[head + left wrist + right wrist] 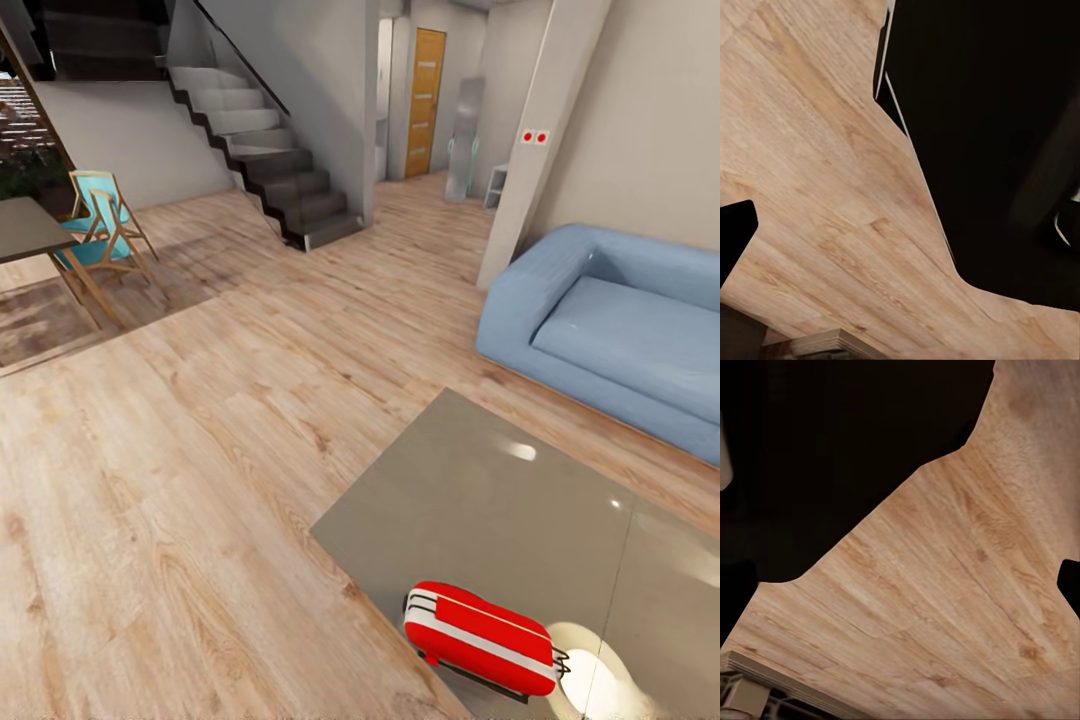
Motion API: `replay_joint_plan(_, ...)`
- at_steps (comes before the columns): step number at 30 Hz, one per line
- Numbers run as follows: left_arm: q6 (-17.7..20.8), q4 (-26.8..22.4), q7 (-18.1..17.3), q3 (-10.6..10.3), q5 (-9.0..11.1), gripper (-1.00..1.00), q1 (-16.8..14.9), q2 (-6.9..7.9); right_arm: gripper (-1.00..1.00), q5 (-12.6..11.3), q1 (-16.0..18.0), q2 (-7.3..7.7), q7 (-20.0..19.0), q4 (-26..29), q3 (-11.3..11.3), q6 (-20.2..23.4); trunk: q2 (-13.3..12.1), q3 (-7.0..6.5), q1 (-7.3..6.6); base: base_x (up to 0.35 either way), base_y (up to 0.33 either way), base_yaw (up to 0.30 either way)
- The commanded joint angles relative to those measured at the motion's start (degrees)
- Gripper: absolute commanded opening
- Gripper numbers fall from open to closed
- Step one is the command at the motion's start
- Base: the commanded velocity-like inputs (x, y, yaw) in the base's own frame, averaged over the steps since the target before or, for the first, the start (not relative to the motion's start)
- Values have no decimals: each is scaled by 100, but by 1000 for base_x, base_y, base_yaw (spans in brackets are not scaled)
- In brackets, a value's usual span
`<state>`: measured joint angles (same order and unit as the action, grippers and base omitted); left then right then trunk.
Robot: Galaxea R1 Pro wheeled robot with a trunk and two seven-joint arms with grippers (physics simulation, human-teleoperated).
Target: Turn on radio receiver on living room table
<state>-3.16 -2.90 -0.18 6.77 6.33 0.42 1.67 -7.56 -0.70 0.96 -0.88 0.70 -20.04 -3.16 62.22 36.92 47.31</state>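
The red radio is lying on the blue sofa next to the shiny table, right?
Not quite. The red radio is lying on the shiny table itself, near its front corner, not on the blue sofa. The sofa stands beside the table with nothing red on it. The head view shows this.

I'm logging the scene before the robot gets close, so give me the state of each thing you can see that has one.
radio receiver: lying on its side near the table's front edge, untouched
table: glossy top, carrying the radio
sofa: unoccupied
orange door: closed
folding chair: unfolded, standing
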Motion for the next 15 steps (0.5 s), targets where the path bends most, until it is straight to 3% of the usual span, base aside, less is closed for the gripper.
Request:
replay_joint_plan(1,0,0,0,0,0,100,0,0,100,0,0,0,0,0,0,2,0,10,0,0,0,0)
replay_joint_plan(15,0,0,0,0,0,100,0,0,100,0,0,1,0,0,-2,2,0,138,0,0,0,0)
